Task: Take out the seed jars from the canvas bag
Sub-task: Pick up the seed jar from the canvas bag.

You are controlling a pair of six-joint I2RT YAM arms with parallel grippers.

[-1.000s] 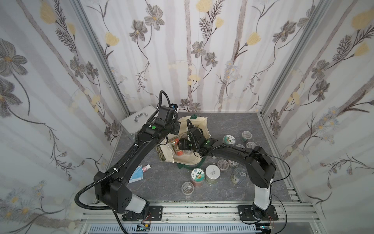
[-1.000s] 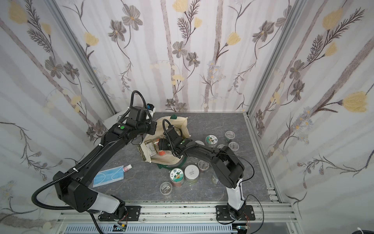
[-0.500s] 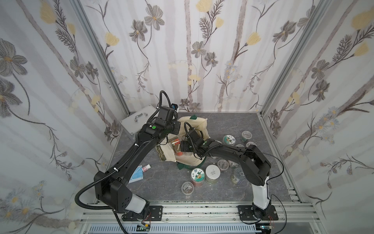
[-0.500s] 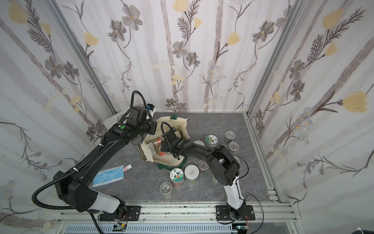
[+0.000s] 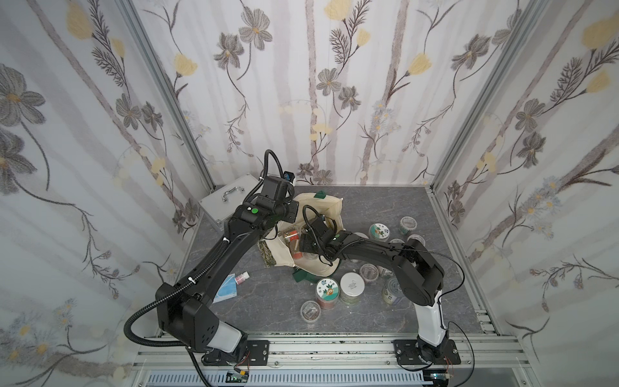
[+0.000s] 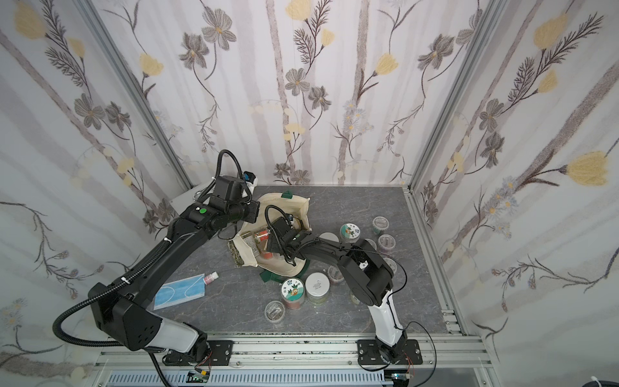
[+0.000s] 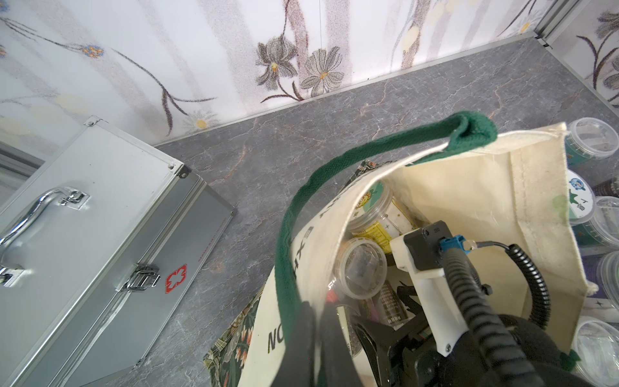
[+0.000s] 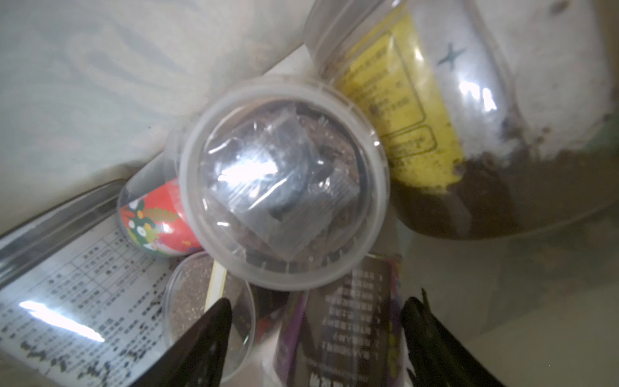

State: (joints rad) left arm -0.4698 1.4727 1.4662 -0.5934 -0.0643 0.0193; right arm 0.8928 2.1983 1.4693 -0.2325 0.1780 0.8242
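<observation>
Status: mid-unload, pick phase inside the canvas bag [image 5: 330, 206], which sits just left of centre in both top views. Around ten seed jars [image 5: 351, 285] are out on the grey tabletop [image 5: 268, 301], spread right and lower right of the bag, and several more are inside. Left gripper [image 7: 313, 318], bottom centre of the left wrist view, is pinched together on the bag's rim at the green handle [image 7: 286, 254], holding the mouth open. Right gripper [image 8: 318, 335] is down in the bag with jaws apart. Its black fingertips [image 8: 207, 341] sit at the bottom edge of the right wrist view, straddling a purple-label jar [image 8: 338, 318] lying on its side. Can't tell if either pad touches it, and nothing is clamped. Clear-lidded jar [image 8: 284, 181] fills mid-frame just beyond it, with a yellow-label jar [image 8: 402, 100] upper right and a red floral jar [image 8: 150, 217] lower left, all packed close. Next move, my read: close across the purple jar's body and lift out through the mouth without dragging its neighbours, with the left grip holding the rim taut. Risk: round, slick plastic could squirt out of the pinch.
</observation>
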